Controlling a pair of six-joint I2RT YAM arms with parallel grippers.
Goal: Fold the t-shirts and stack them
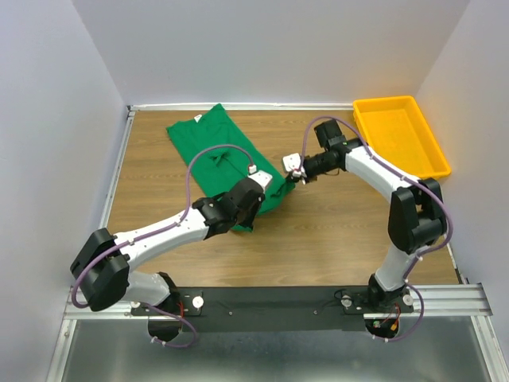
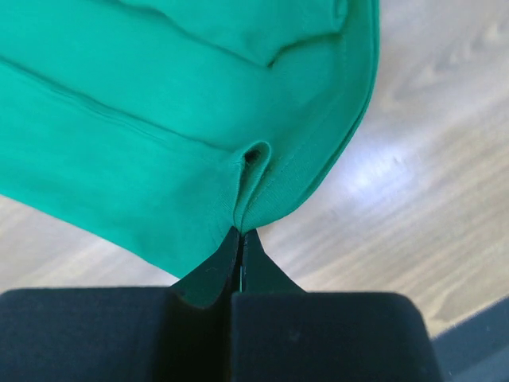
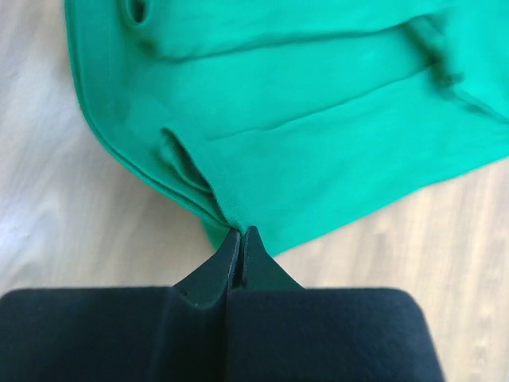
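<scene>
Status: first garment in work, fold incomplete.

The left gripper (image 2: 241, 243) is pinching the green t-shirt (image 1: 211, 147) at a rounded edge. Its jaws are pressed together on a puckered tuck of cloth right at the tips. The fabric is spreading ahead of those jaws and off to one side, and bare table (image 1: 334, 231) is showing on the other.

The right gripper (image 3: 241, 239) is doing likewise. Its jaws are closed tight on a layered edge, with the shirt lying ahead of them and wood showing beside them. In the overhead view the two grips are sitting near each other at the shirt's near end, and the rest of the garment is stretching away beyond both jaws as a long, narrow band.

Judgement: the lengthwise narrowing is appearing done, since doubled layers and tucked seams are visible ahead of both jaws. The crosswise fold is not yet made, and both grippers are looking placed to carry the near end over toward the far end.

No stack is existing yet. No second shirt is showing in any view. The yellow tray (image 1: 384, 101) is standing well beyond the right jaws, with nothing visible in it.
</scene>
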